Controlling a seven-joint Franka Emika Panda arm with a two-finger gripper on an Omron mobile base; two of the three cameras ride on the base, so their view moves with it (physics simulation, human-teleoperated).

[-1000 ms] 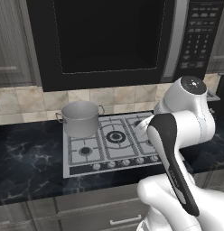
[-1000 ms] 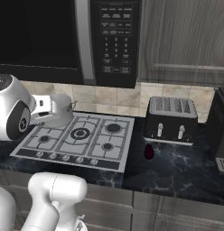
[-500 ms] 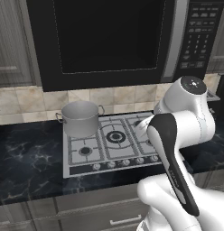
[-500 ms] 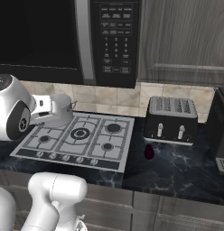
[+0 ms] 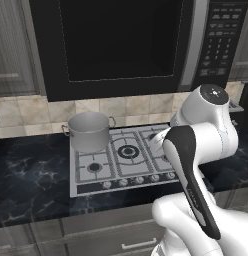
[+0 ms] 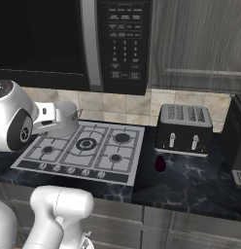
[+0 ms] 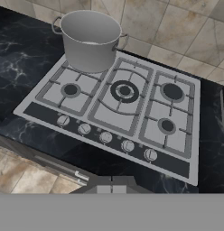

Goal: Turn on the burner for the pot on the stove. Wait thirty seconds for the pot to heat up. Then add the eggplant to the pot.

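The plain grey metal stockpot point(image 7: 91, 39) with two loop handles stands on the back left burner of the flat silver five-burner gas cooktop point(image 7: 132, 128), which is set in the black marbled counter point(image 6: 200, 185). The small dark purple eggplant point(image 6: 160, 164) lies on the counter just right of the cooktop, in front of the black toaster point(image 6: 184, 129). The claw point(image 7: 112, 189) is fully closed and holds nothing, hovering above the cooktop's front edge.

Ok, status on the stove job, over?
Jaws shut, empty, above the knobs. Pot on the stove's rear-left burner. Eggplant on counter by toaster. Path clear.
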